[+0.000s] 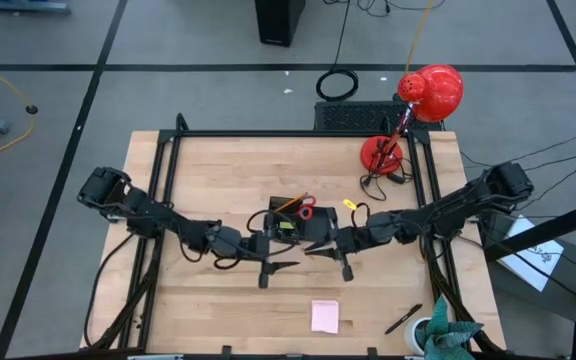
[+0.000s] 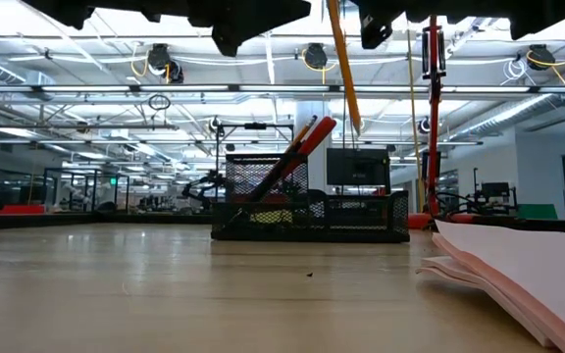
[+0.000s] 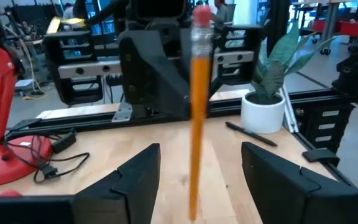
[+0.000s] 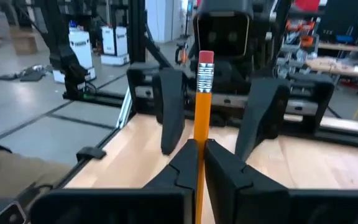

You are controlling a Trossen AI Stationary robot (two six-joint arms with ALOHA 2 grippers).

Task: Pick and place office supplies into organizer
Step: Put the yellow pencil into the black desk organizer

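**Pencil about to be handed over, right arm had it above the organizer**

Nearest the bench's front edge lay the pink sticky-note pad (image 1: pixel 324 316) and a dark pen (image 1: pixel 403 319), both well apart from the organizer and not yet sorted. A small potted plant (image 1: pixel 440 337) sat at the front right corner.

Mid-bench, the two arms met nose to nose. The right gripper (image 4: pixel 199 163) had its jaws pressed together on an orange pencil (image 4: pixel 201 124), pinching it around the middle of the shaft, eraser end up. The left gripper (image 3: pixel 194 180) faced it with jaws spread wide either side of the same pencil, touching nothing. Likely a handover: left jaws about to close on it as the right arm held it out. Held upright probably so it can drop tip-first into a compartment.

In the low view the pencil (image 2: pixel 343 64) hung slightly tilted in the air, above and just in front of the organizer (image 2: pixel 312 211).

Just behind the grippers, the black organizer (image 1: pixel 286 222) already held red-handled scissors (image 1: pixel 305 210) and another pencil leaning in its taller section. A tiny yellow tag sat on the right arm's cable.

Farthest back, the red desk lamp (image 1: pixel 423 100) stood at the rear right, not part of the job.

Next move, as a judgement: close the left jaws on the pencil and open the right ones, then lower it into the tall section; risk is the tip catching the rim.
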